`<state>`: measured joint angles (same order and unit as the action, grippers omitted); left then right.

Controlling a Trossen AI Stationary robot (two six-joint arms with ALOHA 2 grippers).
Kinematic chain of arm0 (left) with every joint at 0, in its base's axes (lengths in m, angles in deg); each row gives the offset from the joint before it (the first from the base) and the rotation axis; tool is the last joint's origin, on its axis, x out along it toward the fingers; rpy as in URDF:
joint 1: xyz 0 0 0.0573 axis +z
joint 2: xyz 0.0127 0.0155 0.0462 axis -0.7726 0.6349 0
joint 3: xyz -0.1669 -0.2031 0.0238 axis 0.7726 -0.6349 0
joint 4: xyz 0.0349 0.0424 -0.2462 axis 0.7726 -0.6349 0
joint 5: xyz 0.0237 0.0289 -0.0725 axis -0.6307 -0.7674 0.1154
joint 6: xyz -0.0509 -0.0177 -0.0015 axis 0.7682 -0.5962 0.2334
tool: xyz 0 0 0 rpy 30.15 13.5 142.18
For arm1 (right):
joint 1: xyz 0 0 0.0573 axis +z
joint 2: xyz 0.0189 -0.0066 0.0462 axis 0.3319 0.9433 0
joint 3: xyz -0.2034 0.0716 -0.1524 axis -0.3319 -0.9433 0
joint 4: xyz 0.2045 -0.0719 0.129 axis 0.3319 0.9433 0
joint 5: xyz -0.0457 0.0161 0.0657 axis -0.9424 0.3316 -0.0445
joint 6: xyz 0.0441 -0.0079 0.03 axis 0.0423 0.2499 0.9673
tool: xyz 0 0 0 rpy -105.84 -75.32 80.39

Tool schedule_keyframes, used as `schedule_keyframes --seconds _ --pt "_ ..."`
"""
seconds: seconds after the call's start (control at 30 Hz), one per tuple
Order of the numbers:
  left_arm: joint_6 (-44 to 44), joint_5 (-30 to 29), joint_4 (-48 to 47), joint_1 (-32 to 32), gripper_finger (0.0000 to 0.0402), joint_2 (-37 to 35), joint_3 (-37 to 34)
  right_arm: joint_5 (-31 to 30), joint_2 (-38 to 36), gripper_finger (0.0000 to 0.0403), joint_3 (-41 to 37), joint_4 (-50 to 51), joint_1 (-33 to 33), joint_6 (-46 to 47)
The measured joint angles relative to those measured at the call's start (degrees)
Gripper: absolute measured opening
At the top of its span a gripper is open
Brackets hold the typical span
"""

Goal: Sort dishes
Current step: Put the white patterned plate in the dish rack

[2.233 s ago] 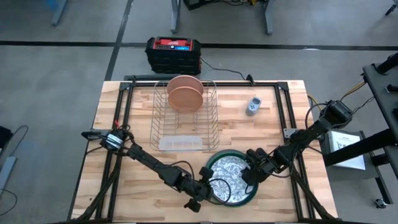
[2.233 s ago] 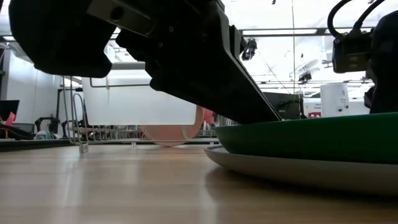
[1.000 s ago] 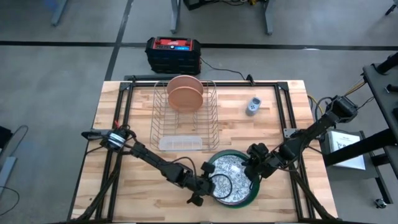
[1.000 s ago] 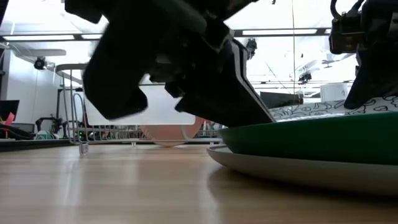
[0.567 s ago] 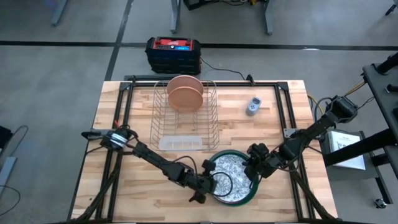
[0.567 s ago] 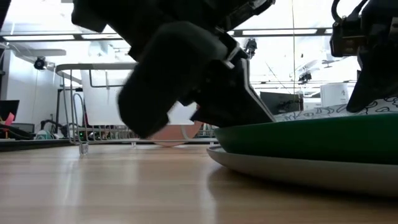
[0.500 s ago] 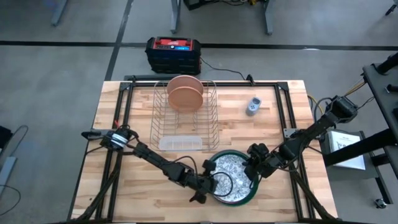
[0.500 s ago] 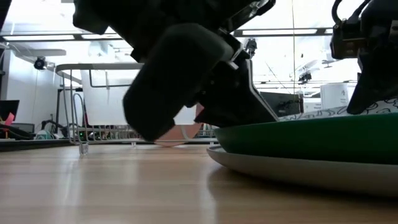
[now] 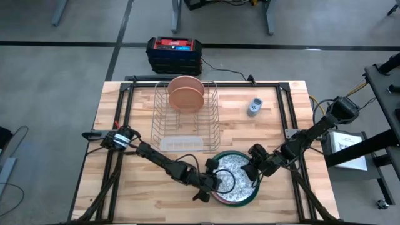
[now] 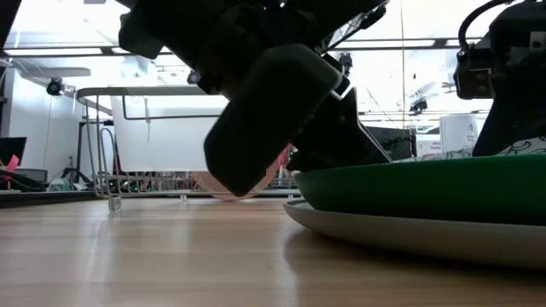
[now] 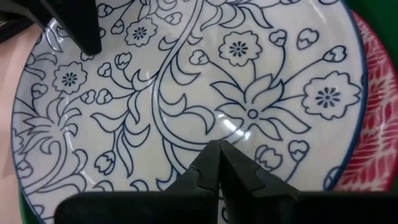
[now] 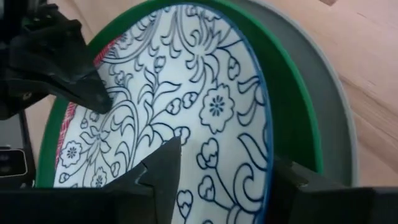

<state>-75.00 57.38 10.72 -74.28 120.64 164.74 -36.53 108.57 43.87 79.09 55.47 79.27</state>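
A stack of plates lies near the table's near edge. A grey plate (image 12: 343, 146) is at the bottom, with a dark green plate (image 9: 251, 195) on it. A red plate (image 9: 226, 195) shows as a crescent under a white plate with a dark flower pattern (image 9: 232, 173). The white plate is tilted, its right side raised. My right gripper (image 9: 252, 169) is part open around its right rim. My left gripper (image 9: 213, 182) is shut, with its tips on the plate's face. A salmon-pink plate (image 9: 185, 94) stands on edge in the wire rack (image 9: 185, 125). My left gripper's shut fingertips (image 11: 219, 149) rest on the white plate's patterned face (image 11: 249, 115), near its left edge. They come from the table's left, slanting down. My right gripper has the white plate's right rim (image 12: 264, 158) between its fingers. One finger (image 12: 163, 167) lies on the patterned face and the other is outside the rim. It comes from the table's right, and that side is raised off the green plate.
A small grey-blue gadget (image 9: 254, 107) lies on the table at the far right. A black and red box (image 9: 174, 53) sits on the floor beyond the far edge. Bare wood lies left of the stack.
My left gripper has moved a little toward the table's right, farther onto the white plate. The white plate has shifted toward the far right of the stack. This has uncovered a crescent of the red plate at the near left.
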Motion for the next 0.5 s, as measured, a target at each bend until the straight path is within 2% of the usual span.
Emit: schedule_keyframes --seconds 0.1,0.2,0.5 --pt "-0.22 -0.05 0.91 0.22 0.0 0.08 -0.04 -0.16 -0.04 0.0158 -0.28 -0.24 -0.46 -0.53" --pt "-0.23 -0.07 1.48 0.44 0.0 0.1 -0.07 -0.56 -0.04 0.0141 -0.33 -0.14 -0.99 -1.63" --pt "-0.41 -0.9 2.0 0.6 0.0 -0.03 -0.11 -3.65 -0.78 0.0015 -0.24 -1.87 -1.72 -2.77"
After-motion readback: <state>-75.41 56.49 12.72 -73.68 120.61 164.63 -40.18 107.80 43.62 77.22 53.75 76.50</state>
